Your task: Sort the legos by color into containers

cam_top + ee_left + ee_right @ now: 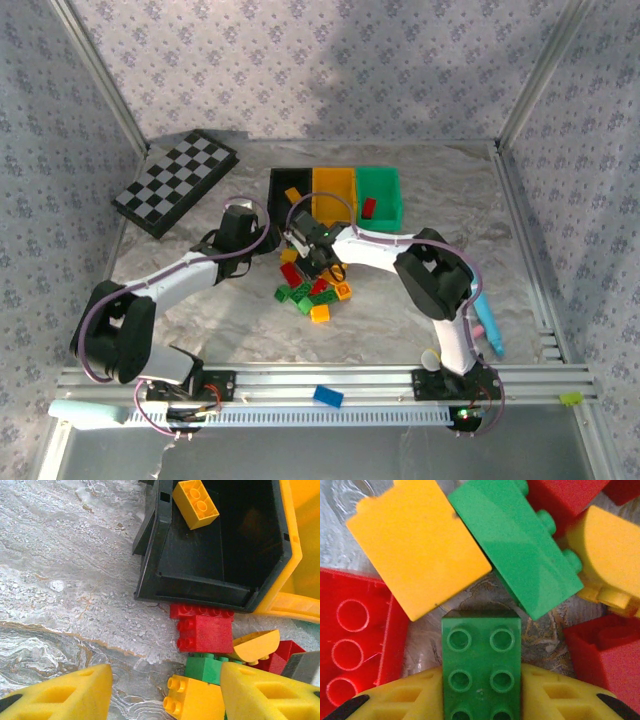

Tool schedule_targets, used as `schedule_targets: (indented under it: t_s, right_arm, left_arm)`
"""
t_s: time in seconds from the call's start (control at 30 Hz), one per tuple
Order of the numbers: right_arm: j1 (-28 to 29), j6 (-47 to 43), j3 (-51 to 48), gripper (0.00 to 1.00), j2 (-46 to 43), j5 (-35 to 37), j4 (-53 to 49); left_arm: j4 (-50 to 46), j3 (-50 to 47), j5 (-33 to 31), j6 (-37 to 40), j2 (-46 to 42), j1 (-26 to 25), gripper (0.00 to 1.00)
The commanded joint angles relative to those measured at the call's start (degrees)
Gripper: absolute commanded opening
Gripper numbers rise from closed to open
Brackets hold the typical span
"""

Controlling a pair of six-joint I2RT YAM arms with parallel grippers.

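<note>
Black bin [195, 560] holds a yellow brick [195, 502]; green bin [396, 214], a red brick [368, 208].

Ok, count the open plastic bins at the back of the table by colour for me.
Black rectangular plastic bin: 1
Yellow-orange rectangular plastic bin: 1
Green rectangular plastic bin: 1
Total: 3

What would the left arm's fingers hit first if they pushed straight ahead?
Probably the yellow brick lying between the left fingers, then the black bin beyond; depth is unclear.
</note>
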Motion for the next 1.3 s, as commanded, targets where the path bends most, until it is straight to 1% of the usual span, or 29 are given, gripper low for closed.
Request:
schedule_targets:
  t_s: [0.0, 0.03, 0.1, 0.23, 0.43, 0.6, 0.7, 0.87, 0.97, 1.07, 1.1, 1.17, 1.27]
  right_arm:
    - [-0.1, -0.1, 0.3, 0.41, 0.5, -1.1, -2.4]
    - [0.0, -0.2, 0.4, 0.4, 0.6, -1.0, -2.5]
    - [0.0, -0.3, 0.0, 0.34, 0.2, -1.1, -2.2]
    - [0.0, -0.2, -1.2, 0.28, -2.6, -0.8, -1.2]
    - [-0.7, -0.2, -2.1, 0.27, -9.0, -1.1, 1.0]
    - [-4.3, -0.2, -1.3, 0.27, -12.9, -3.2, 4.4]
    - [-7.8, 0.3, 2.2, 0.27, -11.6, -3.6, 4.4]
    - [-13.7, 1.8, 8.8, 0.27, -6.8, -2.6, 3.5]
    - [-16.2, 2.2, 12.6, 0.27, -3.5, -2.6, 2.9]
    - [-17.2, 2.0, 16.1, 0.3, -0.2, -0.8, 1.2]
    - [-17.2, 2.0, 17.1, 0.33, 0.9, -0.2, 0.4]
    - [-17.3, 1.8, 18.6, 0.44, 2.1, 0.9, -1.0]
    - [-17.3, 1.0, 19.1, 0.51, 2.4, 0.3, -1.5]
  left_arm:
    - [0.0, 1.6, -0.2, 0.7, 0.2, -0.5, 0.59]
    - [0.0, 1.6, -0.1, 0.8, 0.2, -0.5, 0.59]
    - [0.0, 1.6, -0.2, 0.7, 0.1, -0.5, 0.59]
    - [0.0, 1.5, -0.3, 0.6, -0.1, -0.5, 0.59]
    - [-0.6, 2.0, -0.4, 0.6, 0.3, -0.5, 0.59]
    - [-1.2, 1.8, 0.0, 0.1, 0.1, -0.5, 0.59]
    - [-1.8, 1.7, 0.7, 0.0, -0.1, -0.6, 0.59]
    - [-3.5, 1.2, 1.4, -0.1, -1.3, -0.9, 0.59]
    - [-4.6, 0.7, 1.4, -0.1, -2.2, -1.2, 0.59]
    - [-4.9, 0.2, 1.6, -0.2, -2.8, -1.7, 0.59]
    - [-5.1, 0.1, 1.6, -0.3, -2.9, -1.8, 0.59]
    - [-5.5, 0.2, 1.8, -0.7, -2.9, -2.2, 0.59]
    - [-5.9, 0.2, 2.0, -0.7, -2.5, -3.0, 0.59]
